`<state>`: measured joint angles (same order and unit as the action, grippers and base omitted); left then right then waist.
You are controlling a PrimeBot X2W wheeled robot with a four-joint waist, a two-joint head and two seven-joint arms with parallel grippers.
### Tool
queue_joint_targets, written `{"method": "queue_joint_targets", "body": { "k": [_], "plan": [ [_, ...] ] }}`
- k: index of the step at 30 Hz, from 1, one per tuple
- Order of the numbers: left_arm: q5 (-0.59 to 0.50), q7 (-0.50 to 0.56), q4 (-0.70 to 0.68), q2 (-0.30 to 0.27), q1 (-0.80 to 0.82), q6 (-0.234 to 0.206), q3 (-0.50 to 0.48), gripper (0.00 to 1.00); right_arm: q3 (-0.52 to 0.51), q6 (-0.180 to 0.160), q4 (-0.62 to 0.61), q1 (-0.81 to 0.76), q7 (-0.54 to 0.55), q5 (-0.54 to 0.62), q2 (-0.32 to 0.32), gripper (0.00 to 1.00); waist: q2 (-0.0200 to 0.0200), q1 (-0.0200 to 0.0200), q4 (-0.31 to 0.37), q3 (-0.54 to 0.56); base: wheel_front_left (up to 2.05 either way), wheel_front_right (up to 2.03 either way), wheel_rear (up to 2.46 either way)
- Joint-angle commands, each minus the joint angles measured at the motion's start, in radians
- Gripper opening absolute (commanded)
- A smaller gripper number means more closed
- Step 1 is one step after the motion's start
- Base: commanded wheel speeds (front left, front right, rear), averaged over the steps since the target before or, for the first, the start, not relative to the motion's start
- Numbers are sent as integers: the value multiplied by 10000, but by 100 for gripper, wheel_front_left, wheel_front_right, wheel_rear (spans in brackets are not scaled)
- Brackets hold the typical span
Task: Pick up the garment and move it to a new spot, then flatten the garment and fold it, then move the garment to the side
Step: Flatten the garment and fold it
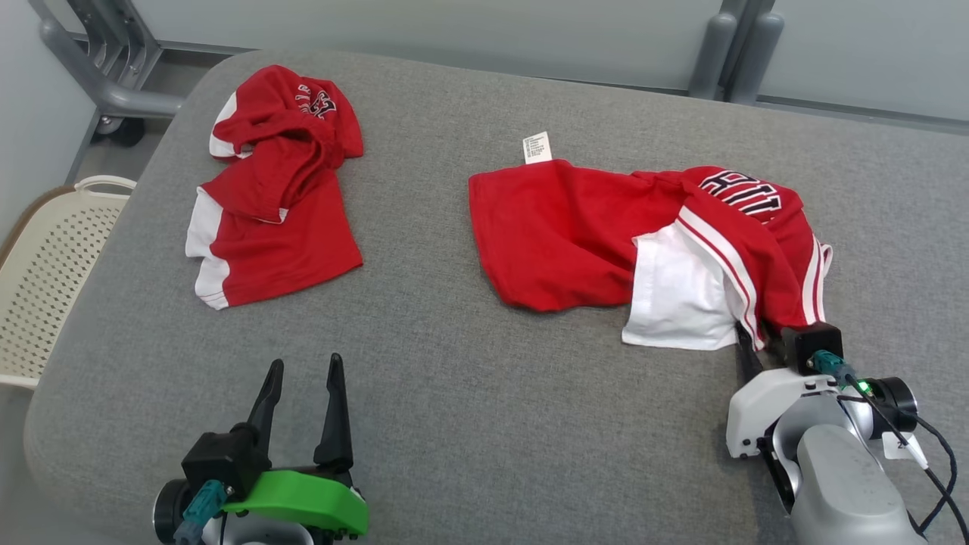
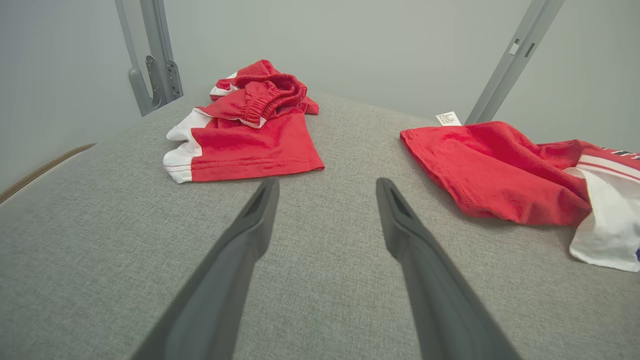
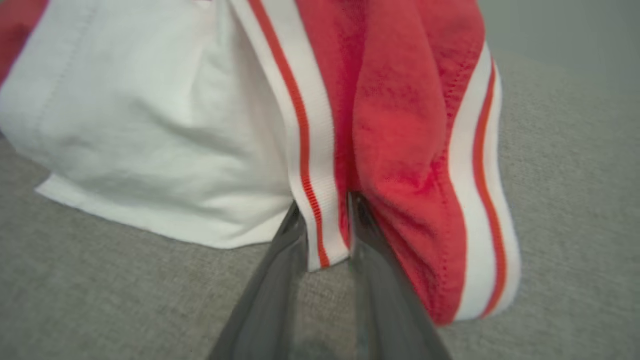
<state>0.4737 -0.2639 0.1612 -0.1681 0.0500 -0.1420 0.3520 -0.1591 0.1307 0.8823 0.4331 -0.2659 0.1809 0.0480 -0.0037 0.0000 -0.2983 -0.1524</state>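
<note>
The garment, a red jersey top with white parts, striped hems and a white label, lies crumpled on the right of the grey padded table. My right gripper is at the garment's near right corner. In the right wrist view the gripper has its two fingers pressed on either side of the red-and-white striped hem. My left gripper stands open over bare table at the near left, holding nothing. In the left wrist view the gripper has the garment off to its right.
A second red and white garment lies bunched at the far left of the table, also ahead of the left fingers. A cream perforated basket stands beside the table's left edge. Grey metal frame legs rise behind.
</note>
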Motion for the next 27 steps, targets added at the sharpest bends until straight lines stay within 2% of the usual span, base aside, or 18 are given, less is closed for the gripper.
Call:
{"method": "queue_joint_targets", "body": {
  "k": [1,2,12,19,27],
  "plan": [
    [-108,-5,26,42,120,24,-65,100,15,1,205,77,21,-15,40,6,37,0,103,-19,0,0,0],
    [-122,-5,40,50,107,27,-82,100,45,1,223,134,21,-92,43,0,37,0,165,-11,0,0,0],
    [-204,-7,214,14,-215,84,-60,100,1029,1,-674,-446,11,-786,96,0,37,0,1259,492,0,0,0],
    [-181,40,207,-17,-372,58,48,100,1404,1,-784,-844,32,-975,1233,0,37,0,1807,693,0,0,0],
    [-186,124,149,-86,-356,24,178,100,1904,-1,-419,-597,725,-1461,2658,0,37,0,1956,706,0,0,0]
  ]
}}
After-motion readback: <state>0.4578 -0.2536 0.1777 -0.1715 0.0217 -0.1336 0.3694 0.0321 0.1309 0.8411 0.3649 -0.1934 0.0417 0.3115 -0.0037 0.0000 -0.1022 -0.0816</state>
